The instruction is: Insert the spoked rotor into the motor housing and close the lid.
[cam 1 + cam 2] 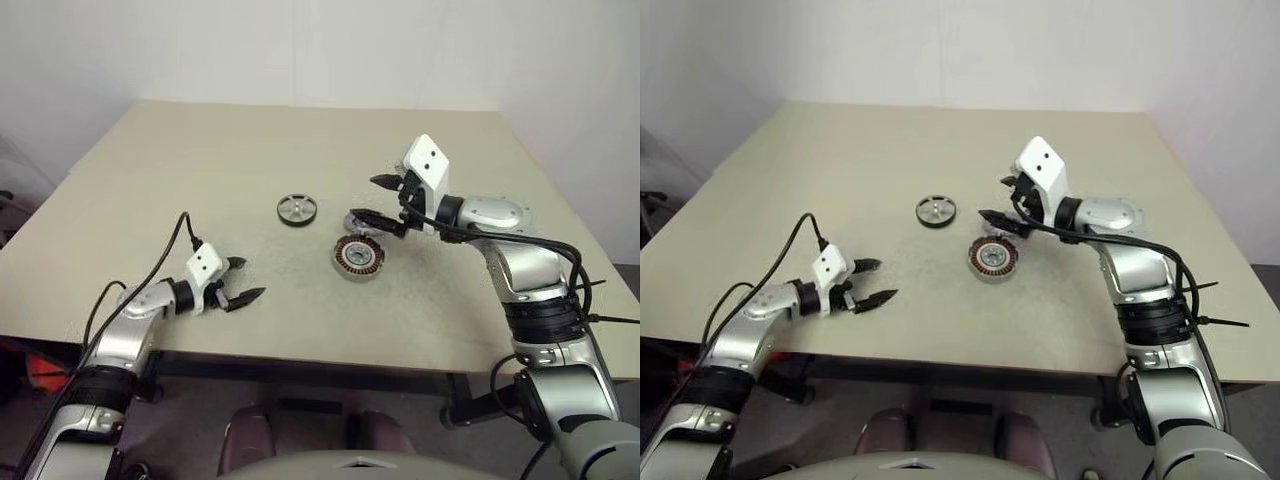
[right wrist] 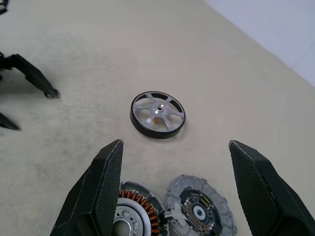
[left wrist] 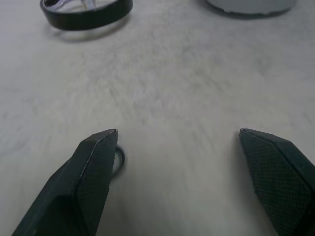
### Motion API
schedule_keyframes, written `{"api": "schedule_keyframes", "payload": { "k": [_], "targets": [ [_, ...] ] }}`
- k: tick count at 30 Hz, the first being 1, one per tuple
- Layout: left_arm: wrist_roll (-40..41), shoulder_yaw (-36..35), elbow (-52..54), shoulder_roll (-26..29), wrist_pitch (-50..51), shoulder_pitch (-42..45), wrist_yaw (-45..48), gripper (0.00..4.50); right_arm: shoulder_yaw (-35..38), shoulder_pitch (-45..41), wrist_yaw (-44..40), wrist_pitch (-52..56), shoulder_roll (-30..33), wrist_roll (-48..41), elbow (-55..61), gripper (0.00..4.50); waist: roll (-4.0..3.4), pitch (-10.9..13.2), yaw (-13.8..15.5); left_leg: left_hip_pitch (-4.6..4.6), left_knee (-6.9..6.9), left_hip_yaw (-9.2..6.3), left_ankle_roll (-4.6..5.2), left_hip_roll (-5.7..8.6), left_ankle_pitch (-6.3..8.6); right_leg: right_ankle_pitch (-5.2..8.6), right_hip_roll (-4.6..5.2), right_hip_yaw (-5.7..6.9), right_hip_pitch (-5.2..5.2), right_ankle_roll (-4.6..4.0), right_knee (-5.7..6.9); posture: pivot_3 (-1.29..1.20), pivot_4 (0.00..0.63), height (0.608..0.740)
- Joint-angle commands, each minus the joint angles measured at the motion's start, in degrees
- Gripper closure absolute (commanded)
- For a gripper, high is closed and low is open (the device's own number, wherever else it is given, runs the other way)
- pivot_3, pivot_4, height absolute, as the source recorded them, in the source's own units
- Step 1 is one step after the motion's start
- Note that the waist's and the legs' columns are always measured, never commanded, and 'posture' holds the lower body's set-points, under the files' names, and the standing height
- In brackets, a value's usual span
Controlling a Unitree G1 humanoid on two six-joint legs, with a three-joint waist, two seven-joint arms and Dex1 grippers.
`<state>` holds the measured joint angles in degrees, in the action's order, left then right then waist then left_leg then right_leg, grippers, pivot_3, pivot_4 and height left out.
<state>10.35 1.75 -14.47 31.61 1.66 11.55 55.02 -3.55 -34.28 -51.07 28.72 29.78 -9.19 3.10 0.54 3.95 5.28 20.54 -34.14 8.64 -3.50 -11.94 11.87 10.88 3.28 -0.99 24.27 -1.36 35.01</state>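
rotor not in yet, and your right hand is crowding the other two parts

spoked rotor (image 2: 157, 115), the black-rimmed silver wheel, lies flat on the beige table (image 1: 180, 190), apart from the grey coil-ringed motor housing (image 1: 358, 256). the dull grey notched lid (image 2: 199, 210) lies just beside the housing. both hands are empty: left gripper (image 1: 240, 282) and right gripper (image 1: 378, 198) have their jaws wide apart. i'd guess the risk is you drop the right hand and knock the lid or housing. also the rotor could jam if it goes in tilted.
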Motion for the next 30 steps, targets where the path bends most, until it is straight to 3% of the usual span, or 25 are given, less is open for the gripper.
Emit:
{"api": "schedule_keyframes", "payload": {
  "k": [1, 12, 30],
  "targets": [
    [0.0, -1.1, 2.0, 1.3, 0.4, -1.8, -0.8, 0.30, 1.3, -1.1, 0.3, -0.9, 1.0, -1.1, -0.3, 0.63, -0.01, 0.0, -0.1, -0.08, 0.00, 0.01, 0.03, 0.00, 0.02, 0.00, 0.00, -0.02, -0.05, 0.00, 0.01, 0.00, 0.000, 0.740],
    [2.9, -5.8, 0.5, -3.1, 0.2, 1.3, -9.2, 0.30, 0.3, -2.1, 0.3, -2.8, 1.4, -0.3, -2.6, 0.63, -0.03, 0.0, 0.0, -0.19, -0.03, 0.01, 0.09, 0.03, 0.04, 0.00, 0.01, -0.04, -0.12, 0.00, 0.16, 0.00, 0.000, 0.740],
    [-3.2, -1.0, -1.7, -2.5, 1.4, 1.7, -9.8, 0.30, 0.5, -3.1, 1.7, -3.2, 0.9, -0.4, -3.7, 0.63, -0.03, 0.0, 0.1, -0.26, -0.04, 0.01, 0.08, 0.04, 0.03, 0.01, 0.01, -0.06, -0.14, -0.02, 0.22, 0.00, 0.000, 0.740]
  ]
}}
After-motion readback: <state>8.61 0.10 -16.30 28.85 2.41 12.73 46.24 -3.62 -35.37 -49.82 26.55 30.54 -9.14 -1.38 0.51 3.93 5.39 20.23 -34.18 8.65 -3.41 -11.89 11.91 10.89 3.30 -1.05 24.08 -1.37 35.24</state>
